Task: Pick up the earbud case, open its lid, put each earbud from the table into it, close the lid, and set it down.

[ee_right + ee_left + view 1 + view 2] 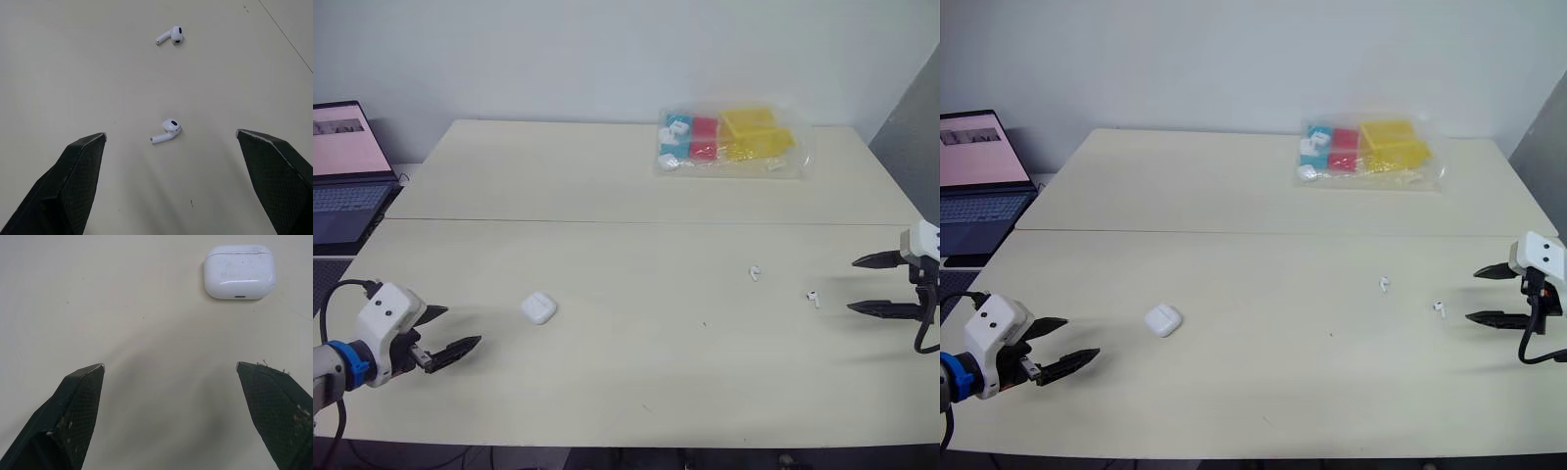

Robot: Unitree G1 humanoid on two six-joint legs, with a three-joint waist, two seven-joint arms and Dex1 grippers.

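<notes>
Two white earbuds (pixel 166 131) lie right of the glossy white earbud case (pixel 538 308), lid shut; left gripper (pixel 463 326) and right gripper (pixel 852 284) gape wide.

Laptop (pixel 347 176) half off-frame (left edge)

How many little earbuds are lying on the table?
2. The first earbud lies close to the right gripper; the second earbud lies farther along, toward the earbud case. Both are in plain sight on the table.
</notes>
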